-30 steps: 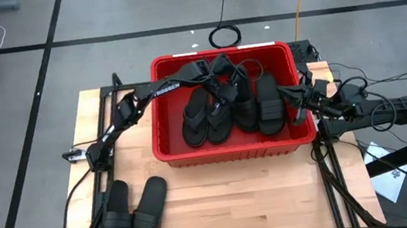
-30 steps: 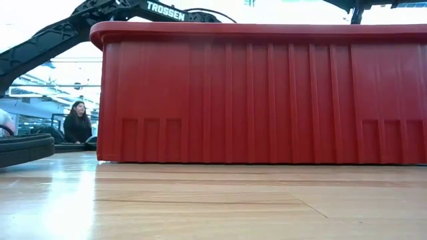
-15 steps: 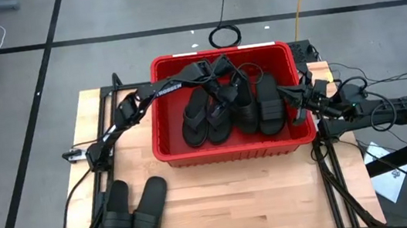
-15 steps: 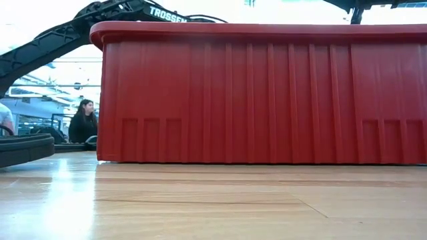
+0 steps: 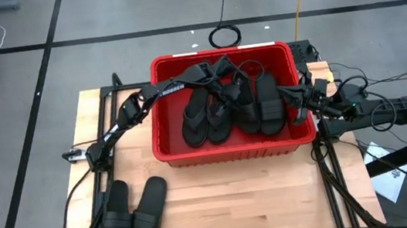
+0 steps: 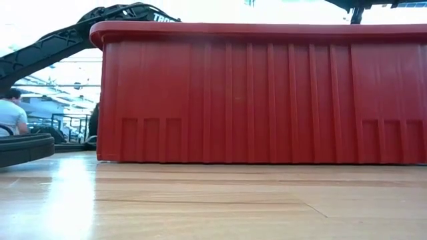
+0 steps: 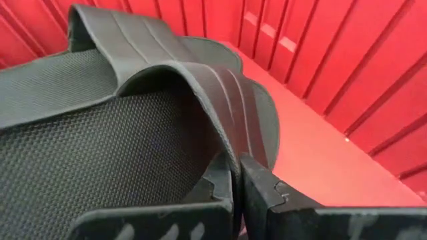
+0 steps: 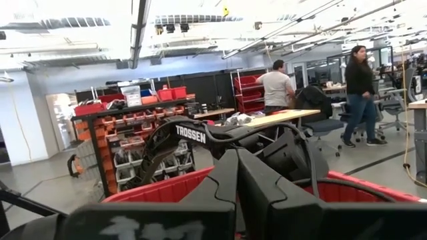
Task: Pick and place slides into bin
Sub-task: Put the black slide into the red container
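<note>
Your left claw (image 7: 237, 193), pinched on a slide's strap (image 7: 220, 93) in the upper middle of the bin (image 5: 173, 153), may drag that slide out if you lift before releasing.

Bin (image 5: 233, 151) mid-counter, tall walls block level approach; entry only from above. Inside: four slides (image 5: 228, 109) abreast fill middle and right floor, bare strip along left wall. Left arm (image 5: 162, 90) spans left rim, left gripper (image 5: 224, 90) down among slides. Right gripper (image 5: 292, 92) at right rim. Front counter (image 5: 238, 203) free except two slides (image 5: 134, 214) front-left.
</note>
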Action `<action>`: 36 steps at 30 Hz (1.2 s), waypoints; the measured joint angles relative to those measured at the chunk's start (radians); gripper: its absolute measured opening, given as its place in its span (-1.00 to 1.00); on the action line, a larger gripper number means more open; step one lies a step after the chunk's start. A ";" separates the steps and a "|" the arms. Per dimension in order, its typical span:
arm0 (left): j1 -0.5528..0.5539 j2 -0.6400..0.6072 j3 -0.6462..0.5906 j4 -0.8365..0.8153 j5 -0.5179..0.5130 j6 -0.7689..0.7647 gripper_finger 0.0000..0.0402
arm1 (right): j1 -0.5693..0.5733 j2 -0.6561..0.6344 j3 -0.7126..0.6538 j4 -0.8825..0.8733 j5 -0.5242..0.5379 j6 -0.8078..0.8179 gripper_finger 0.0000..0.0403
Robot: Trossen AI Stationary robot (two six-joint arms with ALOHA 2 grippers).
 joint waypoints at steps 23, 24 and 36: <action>0.001 0.000 0.000 -0.109 0.023 -0.024 -1.00 | 0.000 0.000 0.000 0.024 0.000 0.008 -1.00; 0.001 0.000 0.000 -0.108 0.011 -0.024 -1.00 | 0.000 0.000 0.000 0.028 0.000 0.008 -1.00; 0.007 0.031 0.001 -0.088 0.053 -0.161 -1.00 | 0.000 0.000 0.000 0.044 -0.001 0.008 -1.00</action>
